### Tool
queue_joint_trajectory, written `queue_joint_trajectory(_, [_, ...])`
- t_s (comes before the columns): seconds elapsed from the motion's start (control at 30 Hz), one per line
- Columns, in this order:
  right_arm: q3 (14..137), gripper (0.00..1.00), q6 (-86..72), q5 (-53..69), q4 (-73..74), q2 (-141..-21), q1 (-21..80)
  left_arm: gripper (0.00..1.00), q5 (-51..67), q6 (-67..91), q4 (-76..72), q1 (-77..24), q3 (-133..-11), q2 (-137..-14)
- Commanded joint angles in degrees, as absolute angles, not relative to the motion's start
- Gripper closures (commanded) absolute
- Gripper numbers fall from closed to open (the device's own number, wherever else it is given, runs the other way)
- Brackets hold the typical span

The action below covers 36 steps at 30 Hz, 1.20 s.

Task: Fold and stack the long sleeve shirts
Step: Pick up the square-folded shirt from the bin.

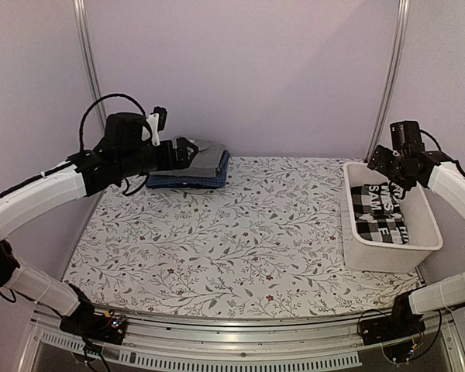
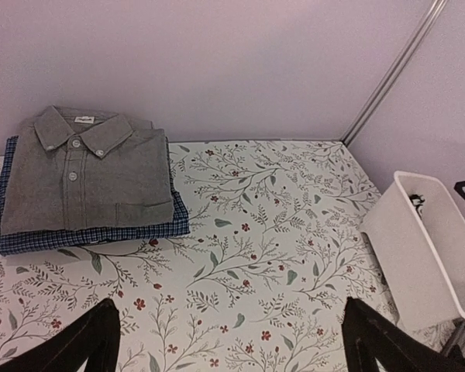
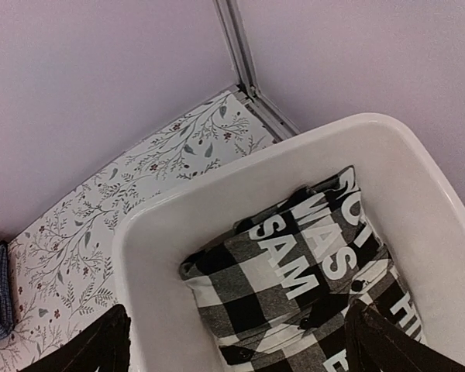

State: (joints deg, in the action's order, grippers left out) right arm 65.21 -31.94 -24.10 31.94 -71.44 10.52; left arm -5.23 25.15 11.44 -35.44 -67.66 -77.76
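Right end effector (image 3: 240, 353) hangs wide open and empty over the basket (image 3: 151, 232), where the checked shirt (image 3: 294, 271) lies crumpled. Left end effector (image 2: 232, 353), likewise wide open and empty, faces the grey shirt (image 2: 85, 178), folded atop the blue shirt (image 2: 93, 236) at the far left of the bench (image 1: 240, 248). Two shirts look done. Next, I judge, the right one must reach down, grip the checked shirt and lift it out for folding.

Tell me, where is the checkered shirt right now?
The black-and-white checked shirt lies inside the white plastic basket on the right side of the table, seen in the top and right wrist views.
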Motion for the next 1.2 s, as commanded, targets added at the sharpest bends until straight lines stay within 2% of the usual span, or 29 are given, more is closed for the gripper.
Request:
queue_joint_trajectory(0.0, [63.1,0.06,-32.9,-20.3,35.7,-71.8,3.6,0.00,-3.1,24.9,10.8,-34.7,-66.2,-76.6])
queue_joint_trajectory(0.4, [61.8,0.04,-32.3,-10.0,26.8,-92.7,-3.7,0.00,-1.1,25.0,10.0,-34.1,-65.2,-76.8])
queue_joint_trajectory(0.5, [63.9,0.09,-31.9,-8.3,24.5,-98.6,-4.6,0.00,-0.5,25.1,9.9,-34.0,-65.2,-77.1])
queue_joint_trajectory(0.6, [67.5,0.23,-31.1,-7.1,23.9,-103.2,-4.8,0.00,-0.4,25.5,9.9,-33.8,-65.2,-77.3])
queue_joint_trajectory(0.8, [75.0,0.78,-29.8,-9.4,26.5,-108.5,-4.7,0.00,-0.5,25.8,10.1,-33.4,-65.4,-77.3])
queue_joint_trajectory(0.9, [78.4,0.97,-28.7,-12.1,29.3,-107.4,-4.7,0.00,-0.4,25.6,10.5,-33.3,-65.8,-77.3])
queue_joint_trajectory(0.93, [79.3,1.00,-28.5,-12.9,30.2,-106.7,-4.7,0.00,-0.4,25.5,10.7,-33.3,-65.9,-77.4])
queue_joint_trajectory(1.17, [85.3,1.00,-26.7,-20.4,35.1,-97.1,-0.7,0.00,-0.4,24.8,11.8,-33.1,-67.9,-77.9])
